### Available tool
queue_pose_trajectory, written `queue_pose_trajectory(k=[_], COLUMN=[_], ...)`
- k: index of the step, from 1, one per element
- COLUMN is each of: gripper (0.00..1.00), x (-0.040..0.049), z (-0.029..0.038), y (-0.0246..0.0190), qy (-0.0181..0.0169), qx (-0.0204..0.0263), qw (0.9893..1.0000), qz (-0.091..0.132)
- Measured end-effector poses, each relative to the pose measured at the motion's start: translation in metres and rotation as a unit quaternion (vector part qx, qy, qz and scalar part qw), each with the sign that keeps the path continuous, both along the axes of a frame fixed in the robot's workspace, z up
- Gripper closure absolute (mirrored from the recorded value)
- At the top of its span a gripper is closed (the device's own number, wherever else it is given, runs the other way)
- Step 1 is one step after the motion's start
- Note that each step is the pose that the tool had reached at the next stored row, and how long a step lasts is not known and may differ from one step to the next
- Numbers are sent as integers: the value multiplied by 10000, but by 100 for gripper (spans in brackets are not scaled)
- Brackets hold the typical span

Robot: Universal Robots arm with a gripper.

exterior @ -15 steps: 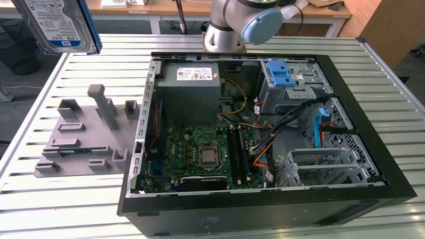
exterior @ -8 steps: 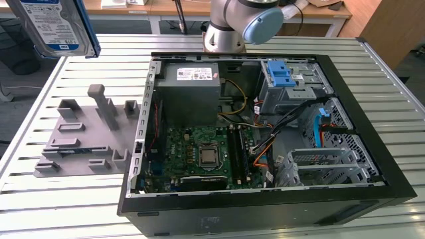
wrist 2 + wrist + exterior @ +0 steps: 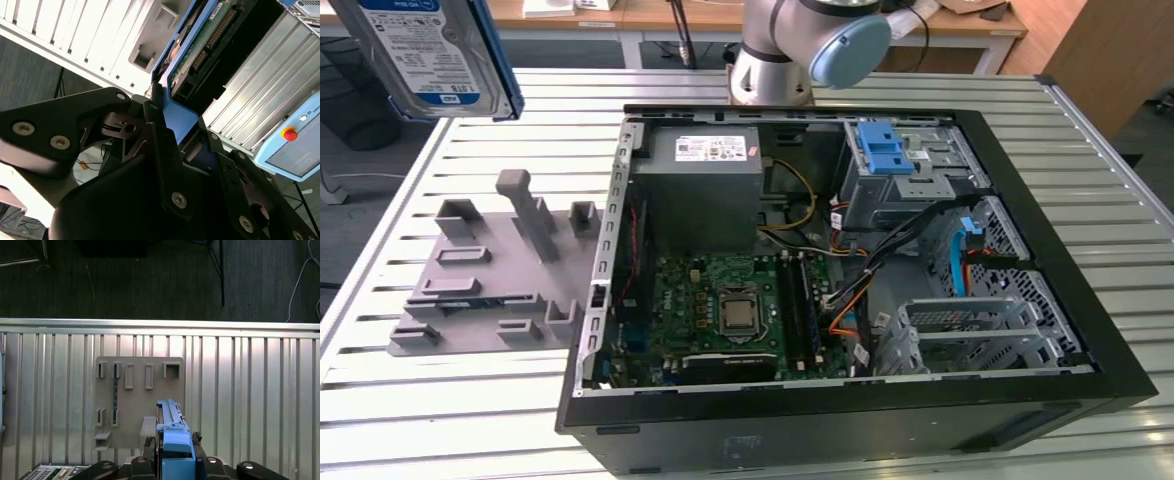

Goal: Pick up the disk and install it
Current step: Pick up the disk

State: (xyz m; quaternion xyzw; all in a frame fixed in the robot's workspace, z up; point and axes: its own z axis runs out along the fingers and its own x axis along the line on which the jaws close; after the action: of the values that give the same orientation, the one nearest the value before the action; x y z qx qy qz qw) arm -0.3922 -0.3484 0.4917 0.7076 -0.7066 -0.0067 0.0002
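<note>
The claw (image 3: 181, 124) is clamped on the disk (image 3: 200, 47), its black fingers (image 3: 156, 120) pressing the blue carrier frame from both sides. In the first wrist view the disk (image 3: 175, 440) stands on edge between the claw (image 3: 175, 462) fingers, up in the air over the grey holder plate (image 3: 140, 395) near the desk (image 3: 250, 390) edge. In the exterior view the disk (image 3: 434, 55) hangs high above the plate (image 3: 480, 280), beside the open computer case (image 3: 854, 400).

Open computer case (image 3: 854, 440), grey fixture (image 3: 494, 285)
</note>
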Motion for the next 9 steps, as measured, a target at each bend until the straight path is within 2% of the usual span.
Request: queue_pose_trajectory(k=[9], gripper=[64], x=[116], z=[0], y=[0], qy=[0], qx=[0], qw=[10000], qz=[0])
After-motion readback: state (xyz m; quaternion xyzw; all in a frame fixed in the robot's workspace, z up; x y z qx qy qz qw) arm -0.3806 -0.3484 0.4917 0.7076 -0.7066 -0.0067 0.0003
